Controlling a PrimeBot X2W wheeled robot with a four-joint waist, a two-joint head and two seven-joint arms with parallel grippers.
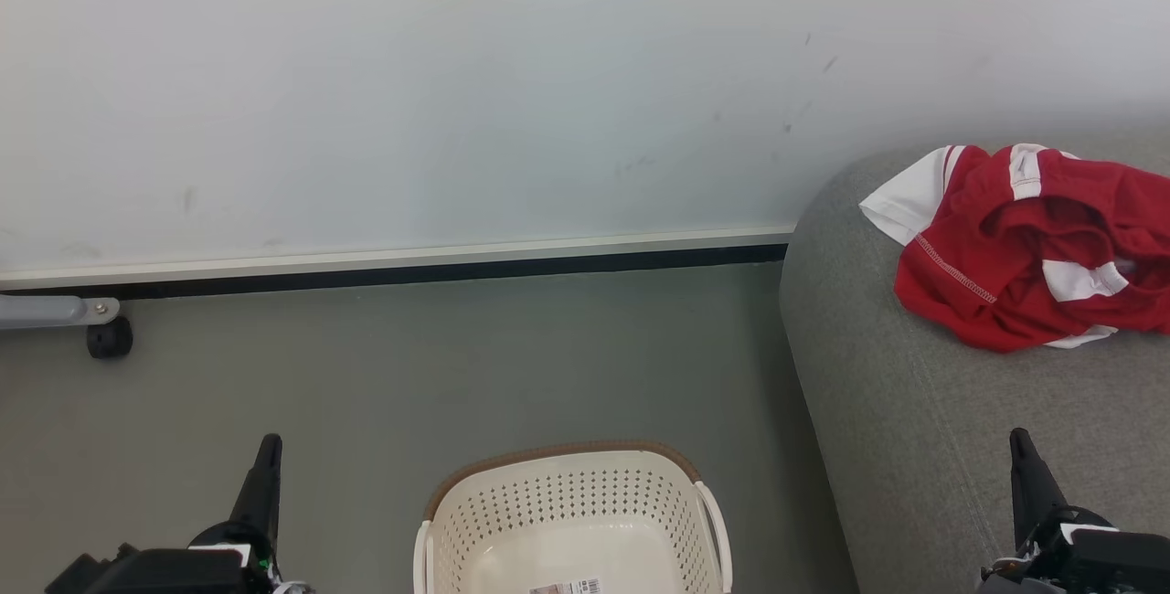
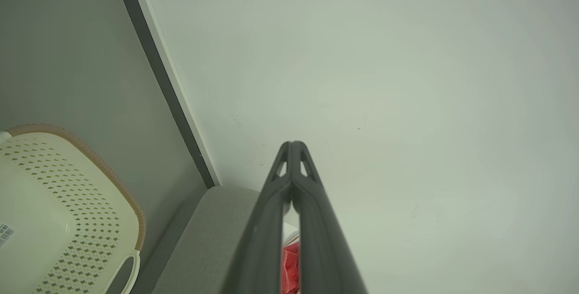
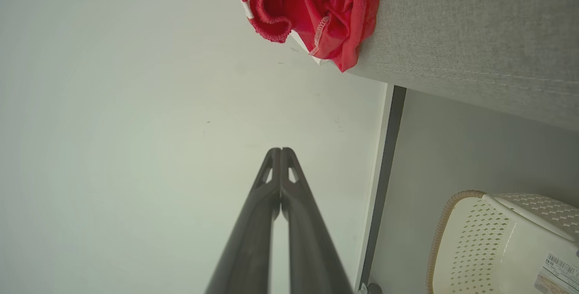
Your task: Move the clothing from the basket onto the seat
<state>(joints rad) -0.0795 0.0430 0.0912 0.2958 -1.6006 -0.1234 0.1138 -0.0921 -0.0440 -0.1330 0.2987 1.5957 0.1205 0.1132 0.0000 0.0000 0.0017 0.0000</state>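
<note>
Over on the right of the head view, crumpled red soft-fabric sports clothing (image 1: pixel 1033 247) with white panels and white stitching lies in a heap on the large light-grey fabric-upholstered seat (image 1: pixel 914 448), toward its far end, near the plain white wall (image 1: pixel 457 100). We can't tell if the heap is one garment or two.

We see the small cream-white perforated plastic basket (image 1: pixel 567 450), brown-rimmed, standing on the grey floor (image 1: pixel 366 375) near the seat but not touching it, between the two arms. What shows of its inside is bare apart from a barcode label (image 1: pixel 567 588); the head view cuts off its near part.

We mark the left gripper (image 1: pixel 269 440) as clenched, fingers pressed together, nothing between them, over the floor left of the basket. The right gripper (image 1: pixel 1019 434) is the same, clenched and empty, over the near part of the seat.

Key relation: the clothing lies ahead of the right gripper and slightly to its right, well apart from it. The heap's long axis runs across the seat, left to right. The right arm is clearly nearer; the left sits on the far side of the basket.

We judge the transfer not yet done, since no red shows in the basket in either wrist view. It would be right-arm work.

A dark caster wheel (image 1: pixel 110 338) sits at far left, not involved.
</note>
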